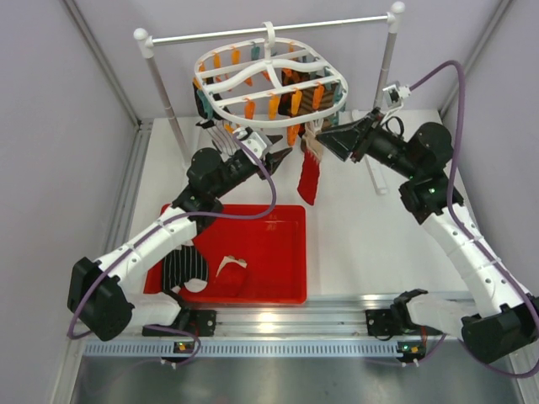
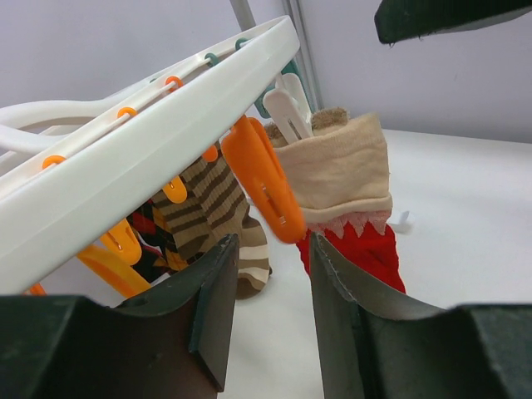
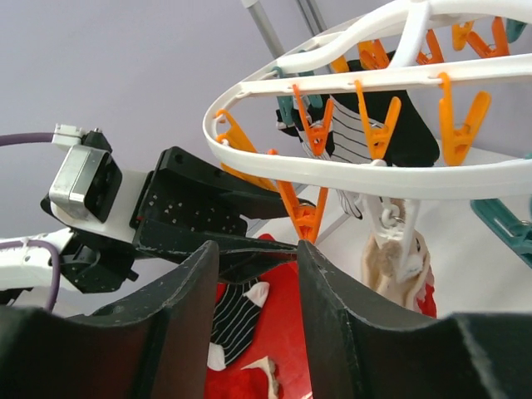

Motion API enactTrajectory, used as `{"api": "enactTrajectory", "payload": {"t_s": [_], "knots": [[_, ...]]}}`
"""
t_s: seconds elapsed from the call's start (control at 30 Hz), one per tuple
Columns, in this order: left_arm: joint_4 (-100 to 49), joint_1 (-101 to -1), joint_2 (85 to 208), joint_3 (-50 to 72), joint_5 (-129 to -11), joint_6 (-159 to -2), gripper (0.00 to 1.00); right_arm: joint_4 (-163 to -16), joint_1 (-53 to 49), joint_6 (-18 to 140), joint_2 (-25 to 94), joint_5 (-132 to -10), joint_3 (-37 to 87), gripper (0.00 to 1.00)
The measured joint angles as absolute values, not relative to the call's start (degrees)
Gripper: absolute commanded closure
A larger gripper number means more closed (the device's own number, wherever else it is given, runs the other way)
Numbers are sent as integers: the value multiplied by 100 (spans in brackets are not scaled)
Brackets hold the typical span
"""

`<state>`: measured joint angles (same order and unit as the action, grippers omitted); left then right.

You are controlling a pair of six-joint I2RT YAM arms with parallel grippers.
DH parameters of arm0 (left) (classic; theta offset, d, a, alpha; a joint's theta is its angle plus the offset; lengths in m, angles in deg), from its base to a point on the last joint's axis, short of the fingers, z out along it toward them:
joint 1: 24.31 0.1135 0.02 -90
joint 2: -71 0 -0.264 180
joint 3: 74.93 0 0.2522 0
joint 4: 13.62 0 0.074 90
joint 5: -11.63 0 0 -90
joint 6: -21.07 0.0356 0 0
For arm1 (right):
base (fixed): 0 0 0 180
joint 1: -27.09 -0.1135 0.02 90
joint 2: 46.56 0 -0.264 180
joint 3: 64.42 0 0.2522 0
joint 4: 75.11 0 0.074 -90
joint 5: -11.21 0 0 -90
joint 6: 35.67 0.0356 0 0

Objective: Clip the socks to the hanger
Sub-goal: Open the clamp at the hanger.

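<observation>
fingers [image 2: 212, 307] of the left gripper [image 2: 273, 245] and right gripper [image 3: 255, 249] hang half-open, empty. i'd have the left squeeze the orange plastic clip [image 2: 264, 187], centre frame, squarely by its tail.

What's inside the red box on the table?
A black striped sock and a red sock lie in the red box. The left arm covers its left edge, so anything there is hidden.

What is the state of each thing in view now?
White plastic drying hanger: hung by its hook.
Dark red sock: hanging from hanger.
Red sock with beige cuff: held in white clip.
Brown striped sock: hanging from hanger.
Black striped sock: lying in red plastic tray.
Left gripper: open, empty.
Right gripper: open, empty.
</observation>
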<state>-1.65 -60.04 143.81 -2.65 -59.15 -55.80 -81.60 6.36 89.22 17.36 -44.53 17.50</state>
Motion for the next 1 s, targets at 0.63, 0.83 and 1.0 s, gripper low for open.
{"api": "enactTrajectory", "payload": {"t_s": [0.63,0.83,1.0], "knots": [[-147,-6001,14403,-265,-5821,-5578,56,-7457,-131,8822,2064,-5341,1241,36],[-108,-6001,14410,-265,-5795,-5580,56,-7072,-236,8870,2069,-5817,1081,33],[-77,-6004,14497,-258,-5769,-5580,56,-6880,-319,8909,2176,-6021,954,31]]}}
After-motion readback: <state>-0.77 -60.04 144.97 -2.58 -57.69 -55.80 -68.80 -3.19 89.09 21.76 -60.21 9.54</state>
